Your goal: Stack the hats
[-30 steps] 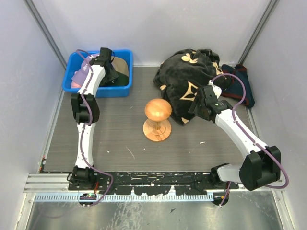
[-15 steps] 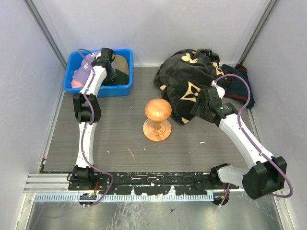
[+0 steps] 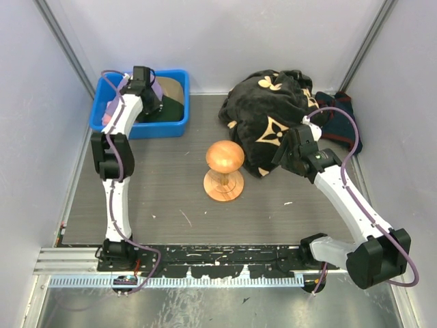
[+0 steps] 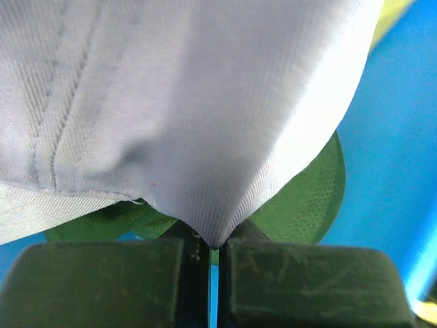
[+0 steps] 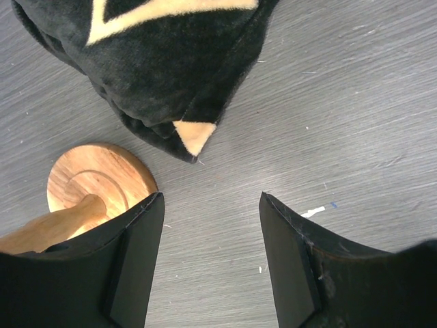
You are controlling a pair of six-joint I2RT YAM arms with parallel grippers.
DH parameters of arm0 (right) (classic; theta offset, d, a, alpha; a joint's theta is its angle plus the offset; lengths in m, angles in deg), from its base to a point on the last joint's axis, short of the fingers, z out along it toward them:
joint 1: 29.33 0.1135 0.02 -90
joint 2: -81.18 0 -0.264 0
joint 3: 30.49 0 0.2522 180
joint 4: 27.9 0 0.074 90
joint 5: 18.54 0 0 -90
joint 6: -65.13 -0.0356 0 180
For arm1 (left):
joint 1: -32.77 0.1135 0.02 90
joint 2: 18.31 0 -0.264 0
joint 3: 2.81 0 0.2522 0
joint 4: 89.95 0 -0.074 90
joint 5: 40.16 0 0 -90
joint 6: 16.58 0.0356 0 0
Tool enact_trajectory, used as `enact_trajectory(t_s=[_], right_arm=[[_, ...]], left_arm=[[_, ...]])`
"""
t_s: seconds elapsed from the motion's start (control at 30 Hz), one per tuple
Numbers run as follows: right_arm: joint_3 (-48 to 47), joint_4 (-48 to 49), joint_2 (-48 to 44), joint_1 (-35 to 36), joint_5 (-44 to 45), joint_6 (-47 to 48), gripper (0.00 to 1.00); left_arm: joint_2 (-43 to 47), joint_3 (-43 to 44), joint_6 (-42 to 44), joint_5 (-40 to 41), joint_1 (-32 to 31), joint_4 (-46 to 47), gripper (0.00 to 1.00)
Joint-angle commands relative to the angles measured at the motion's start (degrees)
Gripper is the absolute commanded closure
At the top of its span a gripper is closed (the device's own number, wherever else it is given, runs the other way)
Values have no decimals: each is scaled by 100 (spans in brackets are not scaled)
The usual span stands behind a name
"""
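At eleven o'clock, inside the blue bin [image 3: 160, 128], left pincer [image 4: 208, 236] clenched on lavender cap [image 4: 205, 102], green cap [image 4: 307, 198] beneath; right pincer [image 5: 212, 225] released at three o'clock over the surface [image 5: 341, 102]. Central wooden stand [image 3: 224, 158] bare; stacking judged not begun.

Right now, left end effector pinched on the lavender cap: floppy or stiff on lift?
Likely floppy: the lavender cap puckers into a fold where the left end effector pinches it. Probably light, being thin cloth. Could snag the green cap beneath.

Hats [image 3: 172, 96] sit in the bin [image 3: 162, 129] at far left, the stand [image 3: 224, 169] mid-table, the cloth [image 3: 270, 113] just behind it, far right.
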Motion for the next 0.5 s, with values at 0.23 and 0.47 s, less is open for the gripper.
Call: enact_trajectory(t_s=[0.23, 0.47], right_arm=[[10, 634, 122, -35, -475, 143, 36], [11, 673, 98, -34, -612, 286, 36]], left_arm=[[2294, -799, -213, -1531, 160, 1241, 100], [2203, -1431, -1453, -2832, 741, 1997, 100]])
